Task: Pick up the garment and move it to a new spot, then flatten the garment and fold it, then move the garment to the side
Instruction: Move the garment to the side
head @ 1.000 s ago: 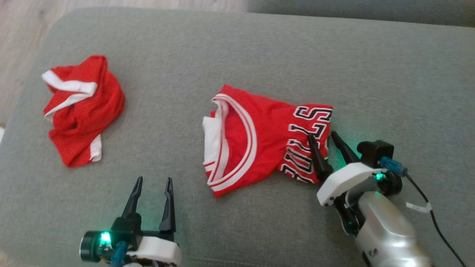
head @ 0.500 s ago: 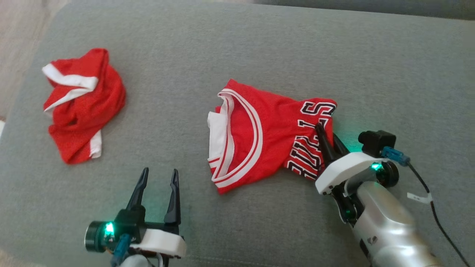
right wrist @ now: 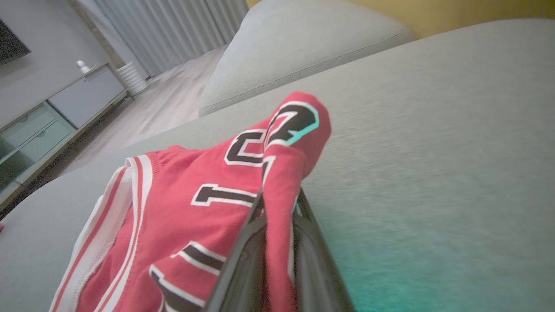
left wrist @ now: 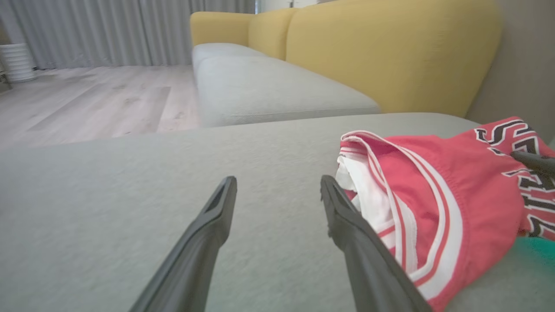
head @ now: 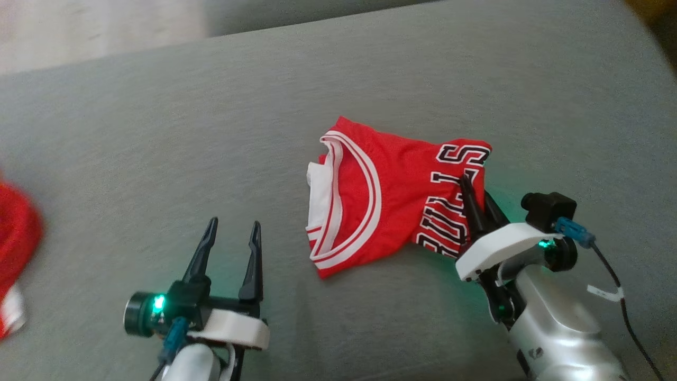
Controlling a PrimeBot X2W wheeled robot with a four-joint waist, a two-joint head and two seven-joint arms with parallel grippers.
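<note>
While pinching lettered 3 o'clock edge of garment [head: 381, 196], lying crumpled at centre of cushion [head: 158, 132], between pressed-together fingers of right gripper [head: 475, 186]: moving quickly, mostly sideways; watching fold for slipping; holding left gripper [head: 235, 222] spread wide at 7 o'clock, clear of cloth.

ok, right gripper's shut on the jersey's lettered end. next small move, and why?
Probably a short move sideways with the right gripper. It is pinched on a fold at the lettered end of the red jersey, the rest lies bunched on the grey cushion, and the left gripper sits open, apart from it.
</note>
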